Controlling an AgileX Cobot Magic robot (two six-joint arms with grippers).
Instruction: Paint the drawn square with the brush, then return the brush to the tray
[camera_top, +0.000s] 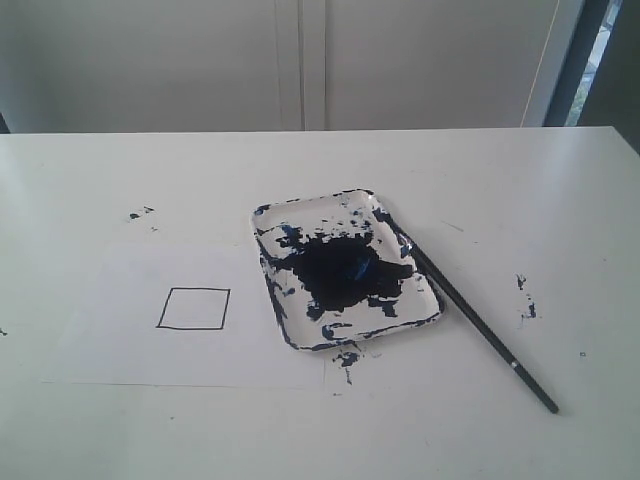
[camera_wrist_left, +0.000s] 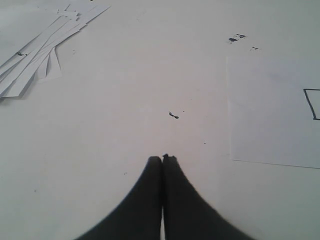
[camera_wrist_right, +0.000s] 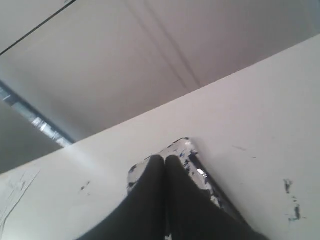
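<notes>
Your left fingers (camera_wrist_left: 145, 200) and right fingers (camera_wrist_right: 147, 200) were pressed together, empty; the brush (camera_top: 480, 325) at the tray's (camera_top: 320, 205) three o'clock looked light and slippery, best pinched mid-handle.

soft, even daylight, slightly hazy and washed out; wrist views blur up close.

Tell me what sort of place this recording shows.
Probably an indoor lab or studio bench: a plain white table, a white shallow tray blotched dark blue, a thin black paintbrush at its edge, pale wall panels behind.
</notes>
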